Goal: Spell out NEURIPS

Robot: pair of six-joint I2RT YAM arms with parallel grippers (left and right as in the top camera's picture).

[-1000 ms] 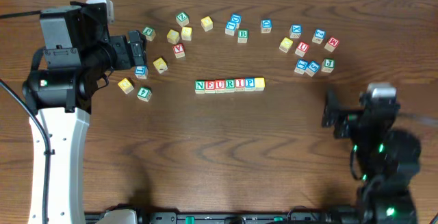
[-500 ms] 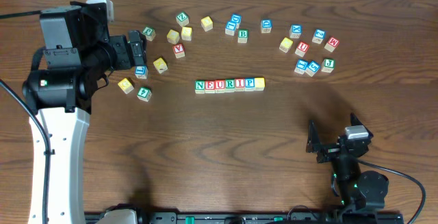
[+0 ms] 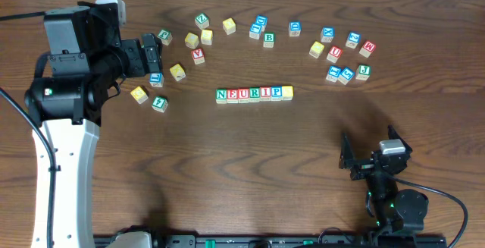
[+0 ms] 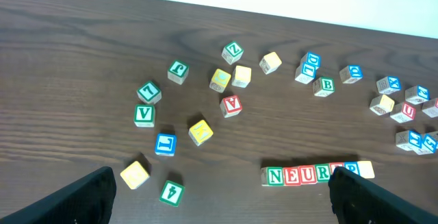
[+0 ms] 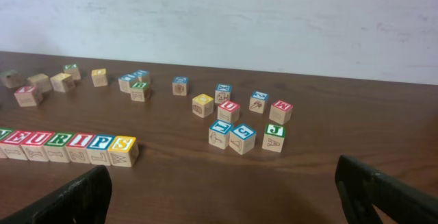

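Note:
Seven cubes stand in a row at mid-table and read NEURIPS: green N (image 3: 221,94), red E (image 3: 232,94), red U (image 3: 243,94), green R (image 3: 255,93), red I (image 3: 265,92), blue P (image 3: 276,92) and yellow S (image 3: 286,92). In the left wrist view the N (image 4: 275,176) leads the row, and a finger (image 4: 369,196) hides its right part. The right wrist view shows the row's end with the S (image 5: 122,144). My left gripper (image 3: 155,54) is open and empty over the left loose cubes. My right gripper (image 3: 369,151) is open and empty near the front right.
Loose cubes lie along the back: a left group with a red V (image 3: 198,54), a green B (image 3: 268,39) in the middle, and a right group with a second red U (image 3: 335,52). A white wall (image 5: 274,18) stands behind the table.
My right arm has pulled back and down toward the front edge, then settled. The left arm and the cubes have not moved.

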